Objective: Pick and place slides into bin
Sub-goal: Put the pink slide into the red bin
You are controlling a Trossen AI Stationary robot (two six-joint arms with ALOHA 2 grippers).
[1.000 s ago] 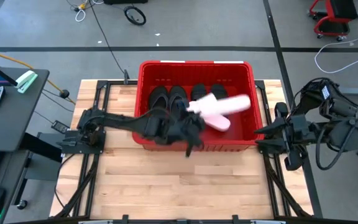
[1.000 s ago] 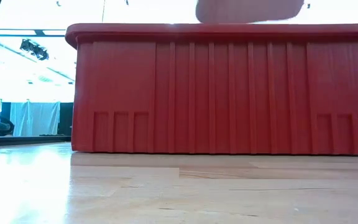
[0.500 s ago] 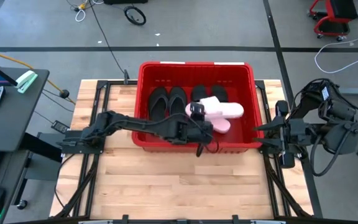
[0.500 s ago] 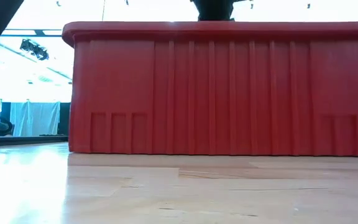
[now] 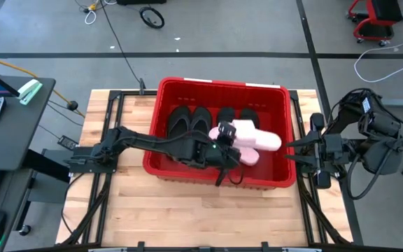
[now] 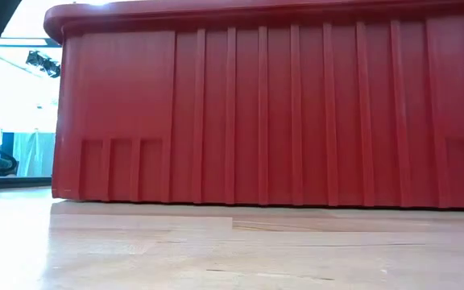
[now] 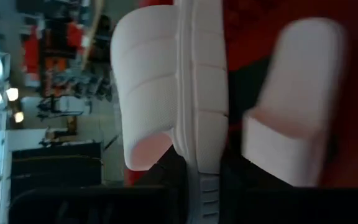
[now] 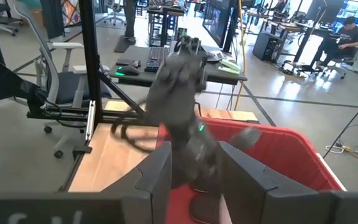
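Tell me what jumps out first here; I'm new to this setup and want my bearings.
The bright red bin dominates mid-table, with four black slides lined up inside. Over its near side the left gripper holds a pale pink slide just above a second pink slide. The right gripper waits at the bin's right wall.

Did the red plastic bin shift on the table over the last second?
Yes. The large red plastic bin slid toward the wooden table's near edge and skewed slightly.

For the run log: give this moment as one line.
left gripper: shut on pink slide, inside bin | second pink slide and black pairs in bin | right gripper: idle, beside bin
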